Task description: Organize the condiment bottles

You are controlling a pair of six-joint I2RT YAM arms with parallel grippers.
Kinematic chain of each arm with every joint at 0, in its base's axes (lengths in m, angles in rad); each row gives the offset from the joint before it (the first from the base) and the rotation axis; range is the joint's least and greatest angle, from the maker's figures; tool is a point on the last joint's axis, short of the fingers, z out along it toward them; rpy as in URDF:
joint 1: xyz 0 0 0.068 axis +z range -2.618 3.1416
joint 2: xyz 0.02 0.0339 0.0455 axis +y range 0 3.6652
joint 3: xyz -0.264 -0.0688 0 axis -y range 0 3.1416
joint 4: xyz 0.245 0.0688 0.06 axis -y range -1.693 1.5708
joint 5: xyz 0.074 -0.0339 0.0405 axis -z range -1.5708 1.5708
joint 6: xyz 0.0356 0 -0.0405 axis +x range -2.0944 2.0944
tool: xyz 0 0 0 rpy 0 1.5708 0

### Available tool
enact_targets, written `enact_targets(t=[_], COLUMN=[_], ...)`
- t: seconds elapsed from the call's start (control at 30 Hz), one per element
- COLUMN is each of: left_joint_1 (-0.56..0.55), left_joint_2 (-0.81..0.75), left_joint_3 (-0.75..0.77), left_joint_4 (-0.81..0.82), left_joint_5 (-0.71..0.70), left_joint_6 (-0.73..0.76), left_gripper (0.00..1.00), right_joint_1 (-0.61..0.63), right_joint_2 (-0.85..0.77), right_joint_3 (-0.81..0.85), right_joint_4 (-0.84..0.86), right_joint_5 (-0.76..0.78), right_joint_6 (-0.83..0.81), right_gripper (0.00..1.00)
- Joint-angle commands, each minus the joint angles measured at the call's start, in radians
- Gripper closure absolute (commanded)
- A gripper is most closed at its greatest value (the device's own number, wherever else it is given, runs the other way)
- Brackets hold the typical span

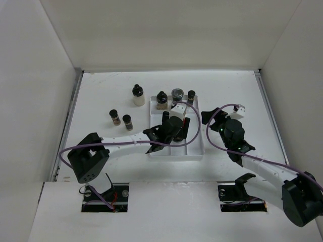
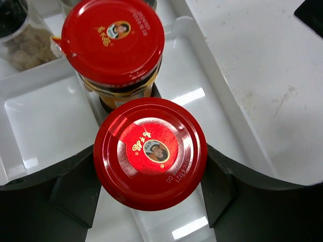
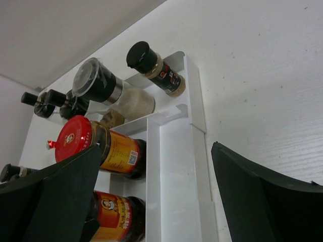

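My left gripper (image 1: 173, 127) is over the white tray (image 1: 194, 151). In the left wrist view its fingers (image 2: 75, 186) press both sides of a red-capped amber jar (image 2: 150, 153) standing in the tray's middle compartment. A second red-capped jar (image 2: 113, 40) stands just behind it. My right gripper (image 1: 207, 118) is open and empty beside the tray's right edge (image 3: 194, 131). It sees both red-capped jars (image 3: 108, 148), a grey-lidded jar (image 3: 108, 91) and a black-capped jar (image 3: 154, 68) at the tray's far end. Black-capped bottles (image 1: 138, 96) (image 1: 114, 117) (image 1: 127, 121) stand on the table left of the tray.
The tray's narrow right compartment (image 3: 176, 171) holds nothing in its near part. White walls enclose the table on the left, back and right. A purple cable (image 1: 192, 136) loops over the tray from the left arm.
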Motion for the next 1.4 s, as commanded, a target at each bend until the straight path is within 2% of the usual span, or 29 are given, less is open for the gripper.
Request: enact_targets(t=[0.0,0.1,0.2,0.3,0.37,0.5,0.7,0.8,1.0,1.17,1.37], left_joint_1=[-0.002,0.001,-0.002,0.013,0.032,0.096,0.32,0.429,0.602,0.657,0.679], left_joint_2=[-0.025,-0.018,-0.035,-0.098,-0.145,-0.236,-0.285,-0.233,-0.023,0.118,0.227], left_joint_3=[0.074,0.066,0.058,0.048,0.046,0.031,0.048,0.092,0.213,0.322,0.405], left_joint_4=[0.148,0.148,0.149,0.154,0.152,0.143,0.036,-0.003,-0.039,-0.055,-0.069], left_joint_5=[-0.013,-0.013,-0.014,-0.031,-0.043,-0.059,-0.054,-0.04,0.047,0.144,0.176], left_joint_6=[-0.028,-0.035,-0.03,-0.012,0.01,0.031,0.007,0.039,0.082,0.091,0.108], left_gripper=[0.58,0.47,0.28,0.18,0.16,0.14,0.15,0.15,0.15,0.15,0.16], right_joint_1=[-0.007,-0.007,-0.004,-0.007,-0.002,-0.002,-0.001,-0.001,0.001,0.006,0.006], right_joint_2=[-0.018,-0.018,-0.014,-0.012,-0.003,-0.001,0.011,0.011,0.029,0.042,0.042], right_joint_3=[0.006,0.008,0.009,0.009,0.014,0.013,0.019,0.017,0.023,0.029,0.029], right_joint_4=[0.048,0.048,0.048,0.048,0.048,0.048,0.049,0.054,0.059,0.06,0.063], right_joint_5=[0.007,0.007,0.007,0.007,0.007,0.007,0.007,0.007,0.003,0.001,-0.004], right_joint_6=[-0.004,-0.002,-0.004,-0.002,-0.004,-0.005,-0.007,-0.005,-0.008,-0.008,-0.008], right_gripper=[0.03,0.03,0.03,0.03,0.03,0.02,0.02,0.02,0.02,0.02,0.01])
